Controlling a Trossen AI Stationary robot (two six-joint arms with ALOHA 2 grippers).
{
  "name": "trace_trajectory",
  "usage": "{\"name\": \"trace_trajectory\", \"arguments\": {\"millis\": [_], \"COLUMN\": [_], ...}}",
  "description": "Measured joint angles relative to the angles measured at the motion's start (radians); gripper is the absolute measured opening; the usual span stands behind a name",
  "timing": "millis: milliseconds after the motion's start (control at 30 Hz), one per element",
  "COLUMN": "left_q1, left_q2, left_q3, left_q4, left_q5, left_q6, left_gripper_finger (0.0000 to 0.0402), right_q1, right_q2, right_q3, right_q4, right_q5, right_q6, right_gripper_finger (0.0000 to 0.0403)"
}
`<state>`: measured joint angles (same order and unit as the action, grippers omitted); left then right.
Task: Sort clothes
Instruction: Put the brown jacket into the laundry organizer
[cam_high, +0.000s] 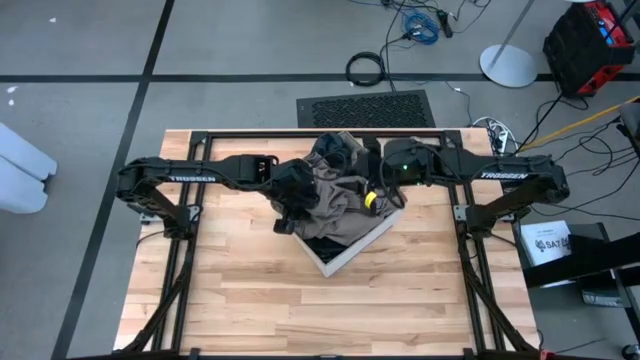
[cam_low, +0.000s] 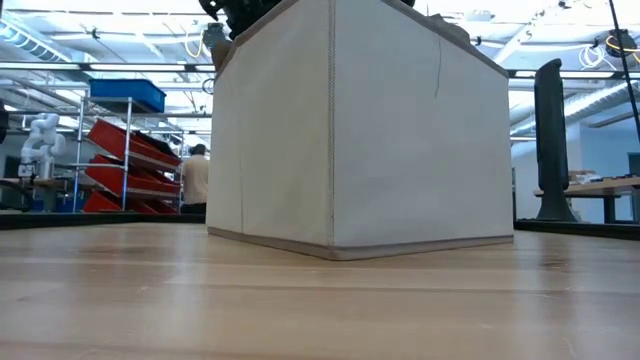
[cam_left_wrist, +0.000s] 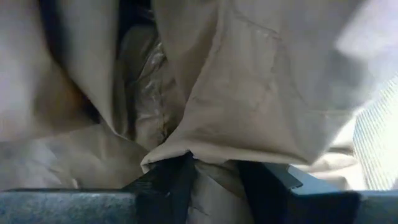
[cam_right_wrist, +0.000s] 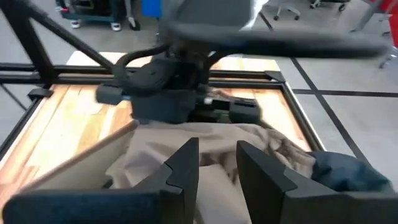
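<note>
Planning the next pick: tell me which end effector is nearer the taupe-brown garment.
Left. The left end effector is pressed into the taupe-brown garment inside the bin; the right end effector hovers just above it.

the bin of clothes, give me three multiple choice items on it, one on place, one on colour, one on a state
1. Where on the table does the bin stand?
A. middle, toward the far edge
B. near left corner
C. near right corner

2. What colour is the cloth on top of the bin?
A. red
B. tan
C. bright yellow

3. What is the left claw doing?
A. resting on bare wood
B. hanging far above the bin
C. gripping tan cloth

Answers:
1 A, the high view shows the bin between both arms near the far edge.
2 B, high and wrist views show tan fabric.
3 C, the left wrist view shows a tan fold between its fingers; the right claw hovers over the bin.
</note>
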<state>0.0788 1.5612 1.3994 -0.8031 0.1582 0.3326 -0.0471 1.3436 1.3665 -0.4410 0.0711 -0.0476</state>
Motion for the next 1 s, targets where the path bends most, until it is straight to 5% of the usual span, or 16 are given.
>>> {"name": "trace_trajectory", "arguments": {"millis": [333, 1000], "left_q1": [-0.025, -0.024], "left_q2": [-0.034, -0.206], "left_q3": [-0.001, -0.001], "left_q4": [0.067, 0.139], "left_q5": [-0.001, 0.071], "left_q6": [0.077, 0.019], "left_gripper_finger": [0.0135, 0.0135], "right_q1": [0.016, -0.071], "right_q2": [0.038, 0.036], "right_q3": [-0.033, -0.497], "right_q4": [-0.007, 0.216], "right_q5": [-0.074, -0.007], "right_q6": [-0.032, 0.103], "right_gripper_finger": [0.0098, 0.0098]}}
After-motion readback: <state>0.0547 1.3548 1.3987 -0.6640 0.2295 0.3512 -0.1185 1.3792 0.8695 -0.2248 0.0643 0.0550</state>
